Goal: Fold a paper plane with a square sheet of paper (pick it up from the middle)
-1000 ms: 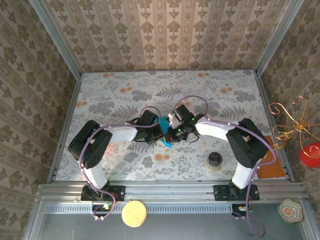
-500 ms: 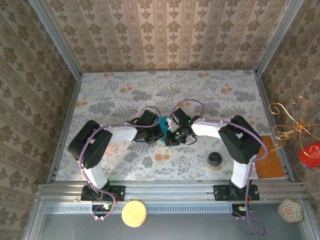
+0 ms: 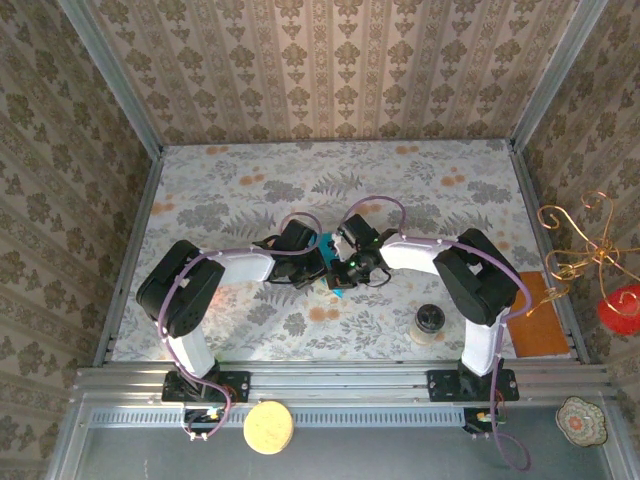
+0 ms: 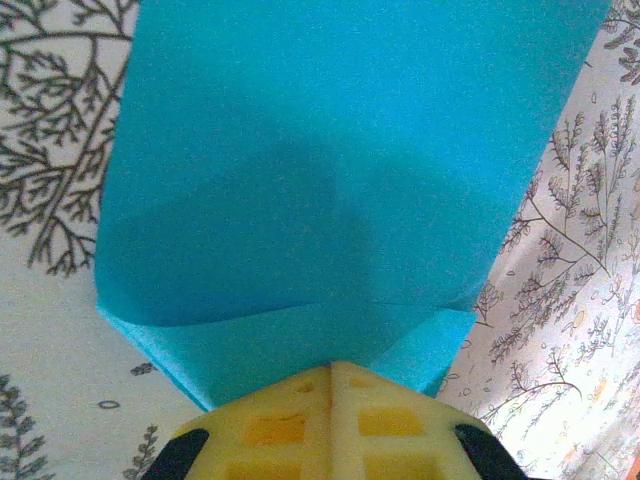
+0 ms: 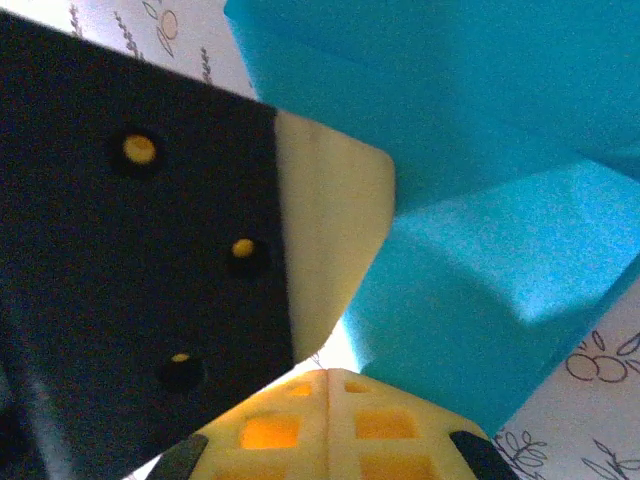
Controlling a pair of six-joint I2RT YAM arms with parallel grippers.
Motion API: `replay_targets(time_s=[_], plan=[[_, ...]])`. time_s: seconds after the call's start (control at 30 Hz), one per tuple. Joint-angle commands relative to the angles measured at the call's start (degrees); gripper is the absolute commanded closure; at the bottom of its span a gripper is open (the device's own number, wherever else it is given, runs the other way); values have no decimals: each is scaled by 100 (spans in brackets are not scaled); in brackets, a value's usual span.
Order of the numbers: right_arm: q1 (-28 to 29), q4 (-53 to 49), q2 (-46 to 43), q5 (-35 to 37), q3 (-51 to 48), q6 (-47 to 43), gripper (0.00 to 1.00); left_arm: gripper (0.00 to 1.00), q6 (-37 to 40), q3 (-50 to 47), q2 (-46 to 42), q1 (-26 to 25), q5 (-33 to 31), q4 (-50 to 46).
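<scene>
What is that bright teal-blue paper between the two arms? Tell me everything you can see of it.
The teal-blue sheet of paper looks thin, matte and plain. It is already folded, with one layer lapping over another and creased edges showing. It sits at the middle of the flowered table. From above, the two arms mostly hide it. The left gripper is shut on its near edge. The right gripper is closed right beside it.
</scene>
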Motion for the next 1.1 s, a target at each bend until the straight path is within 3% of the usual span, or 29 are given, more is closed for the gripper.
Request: replay_targets(time_s=[0.0,0.6,1.07], plan=[[14,-74,37,64,148,44,94,92,-70,-186,239,22,-140,-562],[-56,-428,113,248,-279,-188,95,94,-62,-246,241,69,-184,-615],[-109,-1002,-785,1,-955,-325,93,94,-8,-230,223,103,-131,-615]])
